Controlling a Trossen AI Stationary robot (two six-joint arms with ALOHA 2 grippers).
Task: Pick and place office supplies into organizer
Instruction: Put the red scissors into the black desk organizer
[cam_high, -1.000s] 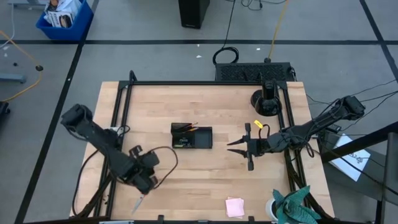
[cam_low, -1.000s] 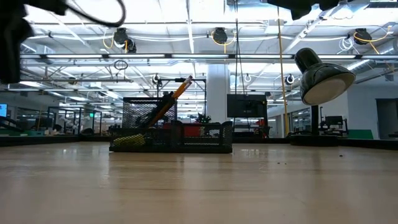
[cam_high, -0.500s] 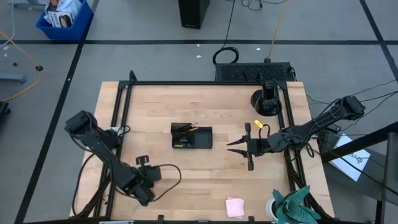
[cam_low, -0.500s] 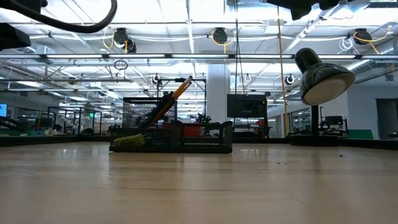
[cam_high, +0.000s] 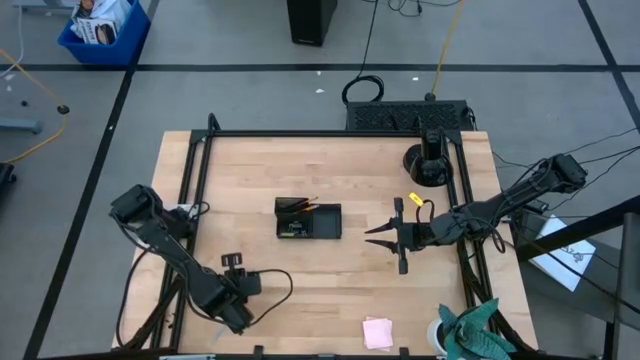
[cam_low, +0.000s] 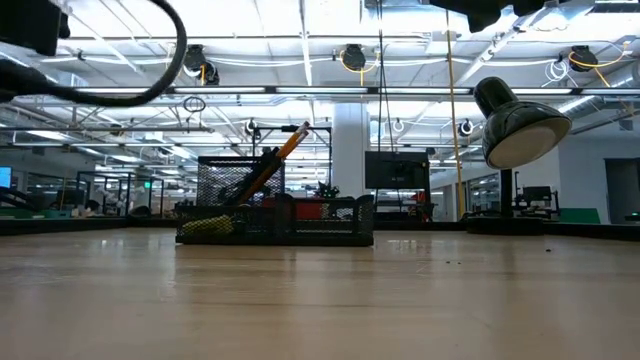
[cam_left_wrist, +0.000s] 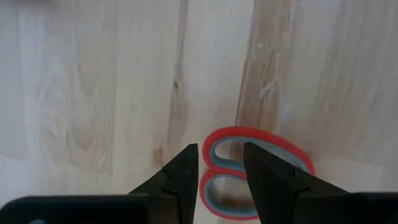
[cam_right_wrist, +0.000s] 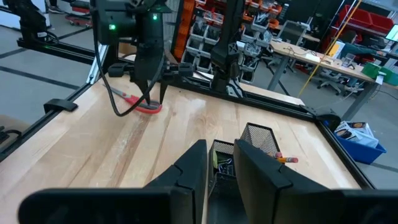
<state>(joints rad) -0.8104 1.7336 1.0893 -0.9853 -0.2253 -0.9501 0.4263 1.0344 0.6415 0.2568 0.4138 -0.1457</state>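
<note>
Left tool (cam_left_wrist: 221, 168), fingers spread, hovers over the red-handled scissors (cam_left_wrist: 258, 168) lying flat on the worktop (cam_high: 330, 290), well apart from the organizer (cam_high: 308, 219). Stiff, light, probably slippery; the handle loops look the best hold.

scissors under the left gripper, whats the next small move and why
Probably a short straight descent of the left gripper, then closing. In the left wrist view its fingers stand apart, straddling the near rim of the red-handled scissors lying flat on the table. Nothing is gripped yet. The right gripper waits beside the organizer.
</note>
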